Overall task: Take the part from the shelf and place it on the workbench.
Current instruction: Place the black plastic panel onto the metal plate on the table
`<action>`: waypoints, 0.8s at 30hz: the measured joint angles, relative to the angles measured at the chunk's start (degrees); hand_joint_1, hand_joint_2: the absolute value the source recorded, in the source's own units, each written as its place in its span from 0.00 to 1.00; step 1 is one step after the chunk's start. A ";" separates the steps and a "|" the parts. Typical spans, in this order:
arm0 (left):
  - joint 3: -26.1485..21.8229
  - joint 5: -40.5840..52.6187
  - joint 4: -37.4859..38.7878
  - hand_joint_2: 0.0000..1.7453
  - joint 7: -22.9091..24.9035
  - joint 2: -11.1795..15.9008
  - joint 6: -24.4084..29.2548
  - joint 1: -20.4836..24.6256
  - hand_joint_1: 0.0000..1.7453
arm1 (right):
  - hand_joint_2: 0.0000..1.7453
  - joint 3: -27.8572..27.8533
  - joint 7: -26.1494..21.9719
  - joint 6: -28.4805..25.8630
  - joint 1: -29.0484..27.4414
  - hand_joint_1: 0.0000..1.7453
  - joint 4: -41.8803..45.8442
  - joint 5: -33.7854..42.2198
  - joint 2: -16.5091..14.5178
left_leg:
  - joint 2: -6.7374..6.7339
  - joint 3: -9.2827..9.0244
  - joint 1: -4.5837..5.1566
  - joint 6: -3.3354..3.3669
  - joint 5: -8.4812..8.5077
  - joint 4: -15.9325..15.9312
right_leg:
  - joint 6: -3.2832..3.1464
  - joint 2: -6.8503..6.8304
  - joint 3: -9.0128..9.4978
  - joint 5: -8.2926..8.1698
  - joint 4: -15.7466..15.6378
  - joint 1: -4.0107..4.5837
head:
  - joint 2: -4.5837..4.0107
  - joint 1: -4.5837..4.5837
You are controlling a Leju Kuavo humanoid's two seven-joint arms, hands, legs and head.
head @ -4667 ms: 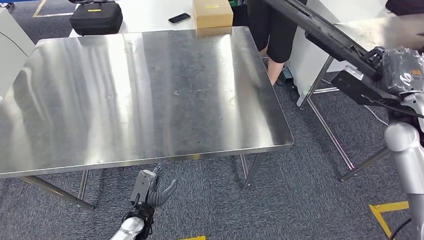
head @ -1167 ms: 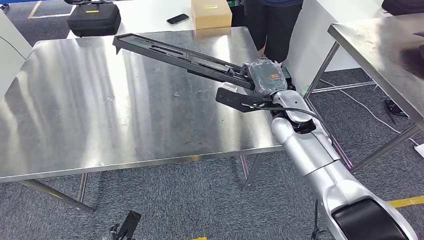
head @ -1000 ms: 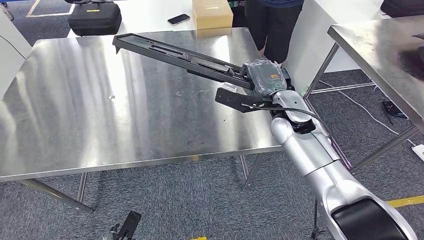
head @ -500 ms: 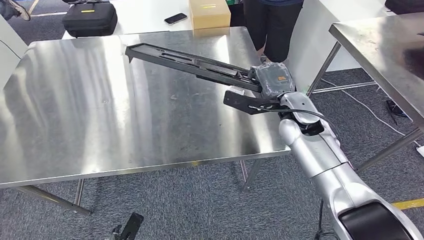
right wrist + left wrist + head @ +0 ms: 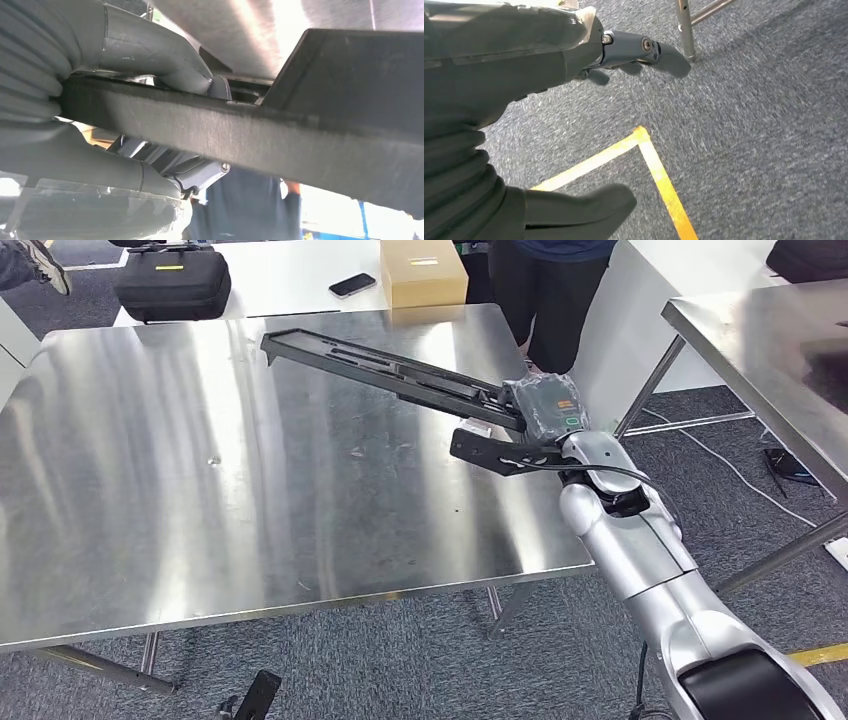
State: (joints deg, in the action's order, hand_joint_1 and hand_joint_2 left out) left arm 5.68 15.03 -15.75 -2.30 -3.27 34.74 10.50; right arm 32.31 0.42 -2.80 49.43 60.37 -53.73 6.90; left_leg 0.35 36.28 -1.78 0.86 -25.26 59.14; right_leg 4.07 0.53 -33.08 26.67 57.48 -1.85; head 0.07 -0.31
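Head view: the right hand [image 5: 545, 410], wrapped in a clear cover, grips the near end of the long black part [image 5: 385, 365], which reaches out over the steel workbench [image 5: 200, 500] toward its far side; whether the far tip touches the surface cannot be told. Behind the workbench, a white table carries a black case [image 5: 172, 285], a phone [image 5: 351, 284] and a cardboard box [image 5: 423, 270]; a person [image 5: 552, 290] stands just past it.

Right wrist view: the thumb [image 5: 165, 60] and fingers [image 5: 100, 170] close on opposite faces of the part's dark edge [image 5: 240, 135] (the grip itself, hidden from above by the cover).

Left wrist view: the left hand [image 5: 514, 60] hangs over grey carpet crossed by yellow floor tape [image 5: 649, 160], near a metal table leg [image 5: 685, 30], fingers spread, holding nothing.
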 joint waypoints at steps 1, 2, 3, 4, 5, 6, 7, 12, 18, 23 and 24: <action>-0.03 0.02 -0.02 1.00 -0.02 0.01 0.01 0.03 0.00 | 1.00 -0.02 -0.05 0.04 -0.03 1.00 0.12 0.00 0.10 | 0.04 -0.20 0.06 0.53 -0.15 -0.07 | 0.02 -0.14 -0.94 0.73 1.75 -0.09 | 0.00 -0.07; -0.06 0.02 -0.03 1.00 -0.02 0.01 0.02 0.06 0.00 | 1.00 -0.04 -0.11 0.05 -0.08 1.00 0.23 0.01 0.19 | 0.06 -0.41 0.12 0.99 -0.33 -0.13 | -0.13 -0.26 -2.76 1.84 4.98 -0.09 | 0.00 -0.14; -0.08 0.03 -0.03 1.00 -0.02 -0.01 0.03 0.07 0.00 | 1.00 -0.04 -0.15 0.06 -0.18 1.00 0.27 0.03 0.27 | 0.09 -0.59 0.27 1.35 -0.56 -0.13 | -0.36 -0.33 -5.17 3.14 9.32 0.06 | 0.00 -0.22; -0.08 0.03 -0.03 1.00 -0.02 -0.03 0.03 0.03 0.00 | 1.00 -0.03 -0.17 0.06 -0.38 1.00 0.28 0.05 0.34 | 0.11 -0.83 0.47 1.67 -0.80 -0.12 | -0.52 -0.34 -7.79 4.29 13.74 0.22 | 0.00 -0.24; -0.08 0.03 -0.03 1.00 -0.02 -0.07 0.03 -0.06 0.00 | 1.00 -0.03 -0.17 0.07 -0.66 1.00 0.28 0.05 0.45 | 0.17 -1.18 0.72 1.93 -1.09 -0.12 | -0.59 -0.34 -9.91 4.77 16.90 0.43 | 0.00 -0.25; -0.09 0.03 -0.03 1.00 -0.02 -0.09 0.03 -0.16 0.00 | 1.00 -0.03 -0.16 0.08 -0.94 1.00 0.28 0.04 0.56 | 0.29 -1.65 0.99 2.13 -1.42 -0.12 | -0.54 -0.34 -10.98 4.28 17.83 0.66 | 0.00 -0.26; -0.09 0.03 -0.03 1.00 -0.02 -0.10 0.03 -0.22 0.00 | 1.00 -0.03 -0.15 0.08 -1.14 1.00 0.29 0.03 0.66 | 0.41 -2.22 1.27 2.27 -1.79 -0.12 | -0.46 -0.33 -10.86 2.79 16.29 0.91 | 0.00 -0.27; -0.12 0.03 -0.03 1.00 -0.01 -0.45 -0.07 -0.19 0.00 | 1.00 -0.04 -0.14 0.26 -0.75 1.00 0.63 -0.01 0.91 | 0.64 -4.16 2.17 2.02 -3.67 -0.27 | -2.27 -0.78 -4.97 -4.79 0.59 2.85 | 0.00 -0.04; -0.19 0.22 -0.18 1.00 0.05 -0.48 0.03 0.15 0.00 | 1.00 -0.07 0.11 0.85 -0.50 1.00 1.14 -0.55 0.62 | 0.16 -1.10 1.96 0.26 -7.59 6.83 | -3.95 -0.82 -2.44 -3.93 -0.96 1.49 | 0.00 0.09; -0.92 0.23 -0.18 1.00 -0.09 -0.39 0.80 0.13 0.00 | 1.00 0.07 0.19 1.57 -1.14 1.00 1.15 -1.13 0.00 | -0.17 5.19 0.42 -1.43 -4.88 11.75 | -3.70 -0.57 -1.03 -2.58 -0.76 0.97 | 0.00 0.10; -1.12 0.23 -0.18 1.00 -0.28 -0.39 1.05 0.12 0.00 | 1.00 0.09 0.19 1.70 -1.23 1.00 1.11 -1.35 -0.14 | -0.32 3.86 0.08 -1.75 -2.11 7.72 | -3.30 -0.53 -0.71 -2.15 -0.54 0.84 | 0.00 0.11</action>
State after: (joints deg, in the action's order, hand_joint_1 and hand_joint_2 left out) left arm 4.55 15.26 -15.93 -2.58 -3.66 35.80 10.62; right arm 32.40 0.61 -1.10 48.20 61.48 -55.08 6.76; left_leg 0.03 40.14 -1.70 -0.90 -27.36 66.85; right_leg 0.76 0.00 -33.80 24.53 56.94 -1.02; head 0.07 -0.20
